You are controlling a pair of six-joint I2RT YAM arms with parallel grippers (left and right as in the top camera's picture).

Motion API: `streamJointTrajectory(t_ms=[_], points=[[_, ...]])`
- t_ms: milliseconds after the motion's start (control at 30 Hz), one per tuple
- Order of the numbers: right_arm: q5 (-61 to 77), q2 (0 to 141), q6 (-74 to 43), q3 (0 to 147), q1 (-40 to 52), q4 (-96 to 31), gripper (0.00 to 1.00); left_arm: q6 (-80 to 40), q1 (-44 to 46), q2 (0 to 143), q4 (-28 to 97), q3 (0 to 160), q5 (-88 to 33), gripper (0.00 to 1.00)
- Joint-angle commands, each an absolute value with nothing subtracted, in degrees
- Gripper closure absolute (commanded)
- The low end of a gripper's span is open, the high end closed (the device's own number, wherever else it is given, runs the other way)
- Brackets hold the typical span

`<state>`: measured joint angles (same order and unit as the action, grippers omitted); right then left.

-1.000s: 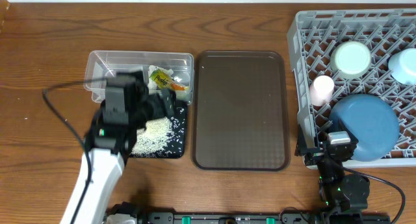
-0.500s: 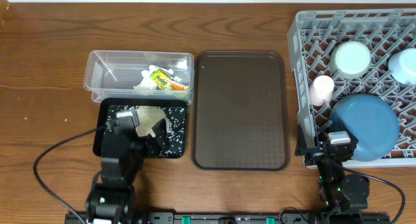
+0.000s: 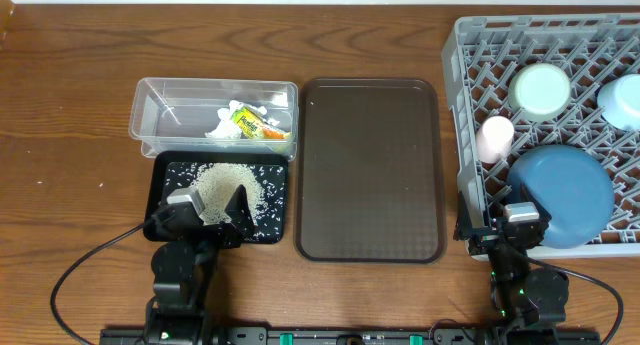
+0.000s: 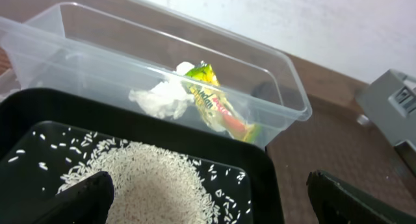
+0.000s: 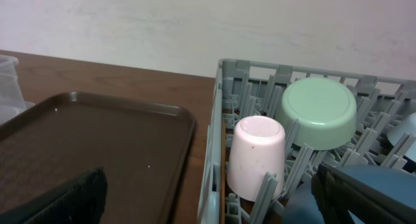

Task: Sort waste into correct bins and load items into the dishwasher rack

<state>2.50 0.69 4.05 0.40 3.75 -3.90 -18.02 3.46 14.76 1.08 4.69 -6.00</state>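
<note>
The left claw [image 3: 207, 207] is wide, at the near side of the black tray [image 3: 276, 227] with the rice [image 3: 226, 185]. The right claw [image 5: 208, 191] is wide too, by the grey rack [image 5: 255, 71] with the pink cup [image 5: 257, 156].

I see a brown, wood-grained surface [image 3: 60, 185], a clear glossy plastic tub [image 3: 170, 120], a shiny black tray [image 4: 45, 107], a matt, finely textured brown serving tray [image 3: 370, 185], a dull grey plastic rack [image 3: 470, 65], a glossy printed wrapper [image 4: 211, 100] and a crumpled soft tissue [image 4: 159, 97].

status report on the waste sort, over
Left claw and right claw open, empty. Loose white rice grains in shallow black rectangular tray; crumpled white tissue, yellow-green snack wrapper in clear plastic tub. No obstruction seen.
</note>
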Motion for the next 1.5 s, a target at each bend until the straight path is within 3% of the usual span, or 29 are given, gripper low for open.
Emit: streamJointTrajectory(t_ms=[0,433,933,1467], points=[[1.9,0.3,4.8,0.3,4.2,-4.1,0.01,-17.7,2.3,12.1,0.8,3.4,-5.3,0.03],[1.9,0.3,4.8,0.3,4.2,-4.1,0.01,-16.4,0.9,2.9,3.5,0.2,-5.3,0.02],[1.9,0.3,4.8,0.3,4.2,-4.1,0.01,2.9,0.9,0.1,3.6,0.2,-5.3,0.03],[1.9,0.3,4.8,0.3,4.2,-4.1,0.01,3.9,1.1,0.2,3.6,0.2,-5.3,0.02]])
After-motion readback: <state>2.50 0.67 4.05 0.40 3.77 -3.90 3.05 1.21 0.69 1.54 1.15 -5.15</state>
